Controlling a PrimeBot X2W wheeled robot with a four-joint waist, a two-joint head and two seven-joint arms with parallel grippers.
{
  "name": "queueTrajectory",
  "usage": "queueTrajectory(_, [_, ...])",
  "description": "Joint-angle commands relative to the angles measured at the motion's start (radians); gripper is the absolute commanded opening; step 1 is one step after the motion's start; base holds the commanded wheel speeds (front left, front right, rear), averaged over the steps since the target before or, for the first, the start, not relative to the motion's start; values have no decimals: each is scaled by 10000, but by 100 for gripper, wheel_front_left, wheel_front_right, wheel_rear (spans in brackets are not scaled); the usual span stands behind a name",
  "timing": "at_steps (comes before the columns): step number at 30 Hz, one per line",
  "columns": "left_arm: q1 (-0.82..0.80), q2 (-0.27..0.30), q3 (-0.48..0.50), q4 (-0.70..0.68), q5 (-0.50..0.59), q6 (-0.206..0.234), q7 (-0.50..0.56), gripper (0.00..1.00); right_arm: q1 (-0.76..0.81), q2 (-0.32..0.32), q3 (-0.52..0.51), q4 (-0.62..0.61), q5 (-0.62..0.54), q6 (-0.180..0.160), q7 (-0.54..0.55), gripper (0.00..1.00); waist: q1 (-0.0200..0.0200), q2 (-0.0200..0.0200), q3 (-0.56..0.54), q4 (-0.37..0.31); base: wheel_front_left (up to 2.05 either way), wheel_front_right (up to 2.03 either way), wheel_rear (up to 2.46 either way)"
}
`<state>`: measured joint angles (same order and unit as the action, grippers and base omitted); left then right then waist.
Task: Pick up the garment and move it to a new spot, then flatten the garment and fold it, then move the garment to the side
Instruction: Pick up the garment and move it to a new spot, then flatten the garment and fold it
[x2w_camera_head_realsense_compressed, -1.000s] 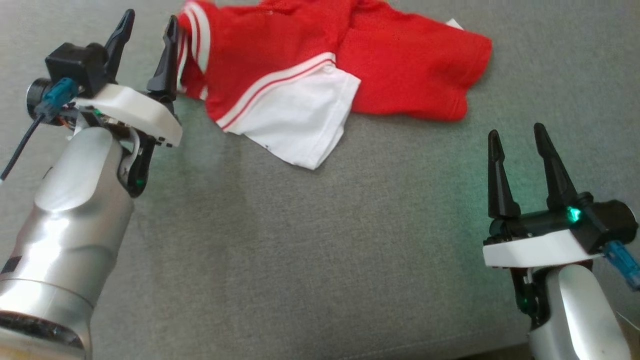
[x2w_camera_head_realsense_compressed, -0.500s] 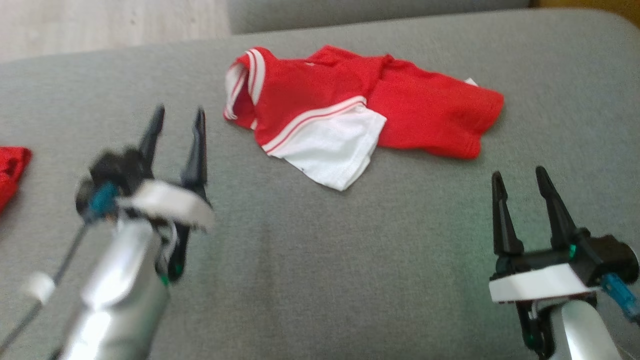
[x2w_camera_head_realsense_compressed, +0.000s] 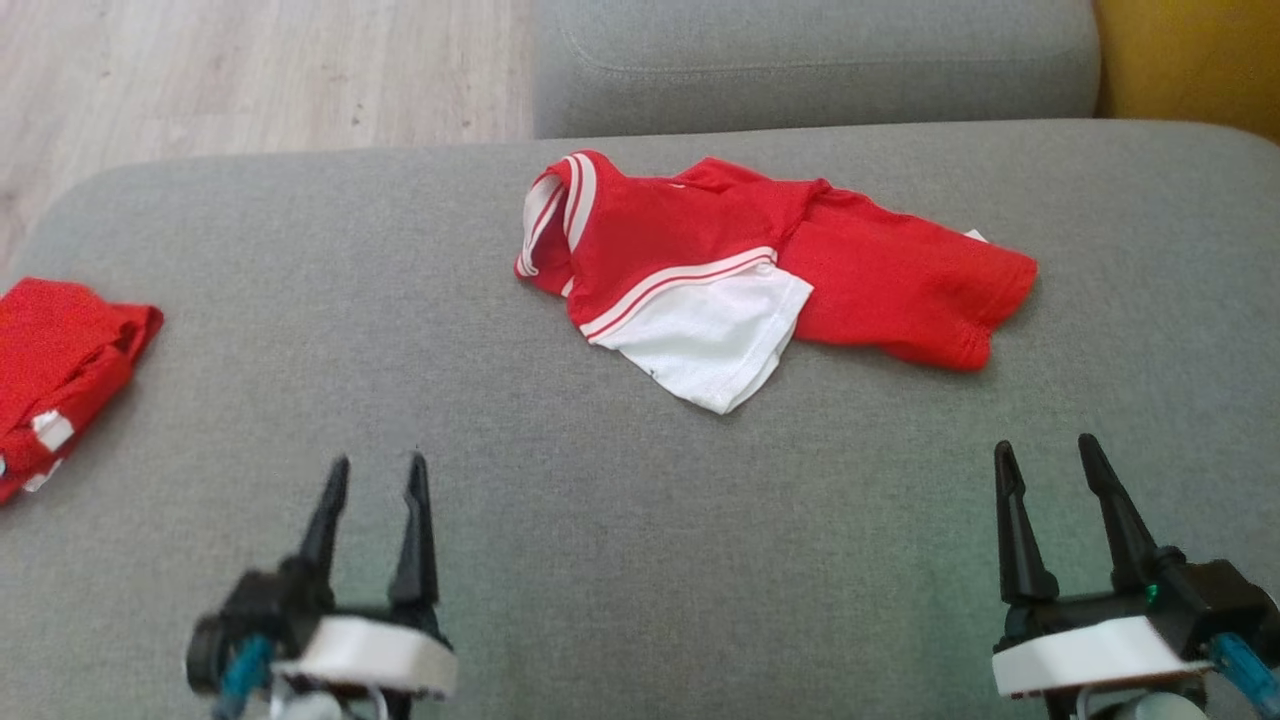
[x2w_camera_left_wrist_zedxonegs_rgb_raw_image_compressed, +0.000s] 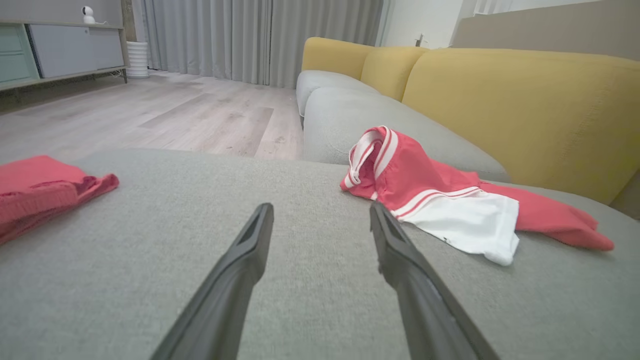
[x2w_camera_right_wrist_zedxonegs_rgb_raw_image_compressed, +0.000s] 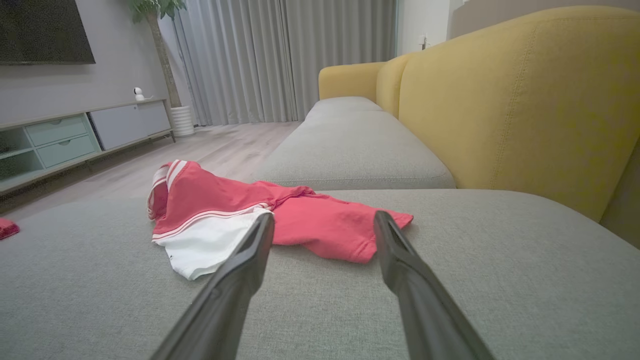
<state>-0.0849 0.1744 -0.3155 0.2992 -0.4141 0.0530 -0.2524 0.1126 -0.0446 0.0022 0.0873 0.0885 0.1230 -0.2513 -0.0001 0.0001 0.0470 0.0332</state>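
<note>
Grey underfoot everywhere: looking down on a broad grey woven-fabric seat cushion (x2w_camera_head_realsense_compressed: 620, 560). Finding the crumpled red knit garment with a white panel and white stripes (x2w_camera_head_realsense_compressed: 700, 240) lying toward the far edge of that cushion, a little right of its middle, bunched and not folded, one striped opening standing up at its left end. Resting on the cushion alone.

Holding the left gripper with its two long dark fingers (x2w_camera_head_realsense_compressed: 378, 462) over the near left part of the cushion, jaws spread wide, gripping nothing, tips pointing toward the far edge. Holding the right gripper with matching dark fingers (x2w_camera_head_realsense_compressed: 1043, 445) over the near right part of the cushion, likewise spread wide and empty. Leaving a stretch of bare cushion between both grippers and the garment.

Noting a second bundled red cloth with small white patches (x2w_camera_head_realsense_compressed: 60, 350) resting at the cushion's left edge. Seeing pale wood-plank flooring (x2w_camera_head_realsense_compressed: 250, 70) beyond the cushion's far left corner, another grey seat cushion (x2w_camera_head_realsense_compressed: 800, 60) sitting just beyond its far edge, and a mustard-yellow upholstered backrest (x2w_camera_head_realsense_compressed: 1190, 60) rising along its right side.
</note>
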Motion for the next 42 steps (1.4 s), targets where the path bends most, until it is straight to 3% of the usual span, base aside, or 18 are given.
queueTrajectory(1, [-111,-59,492,-466,117,63,-92,100,-207,-56,232,-362,109,77,-105,100,1,-1,-64,56,0,0,0])
queueTrajectory(8, [1043,-555,958,-883,426,-73,-93,100,-96,-56,272,-354,204,77,-105,100,1,-1,-274,84,0,0,0])
queueTrajectory(42, [1037,-1101,1520,-585,1016,-576,-93,100,-228,-56,187,-9,152,77,-105,100,1,-1,-61,121,0,0,0])
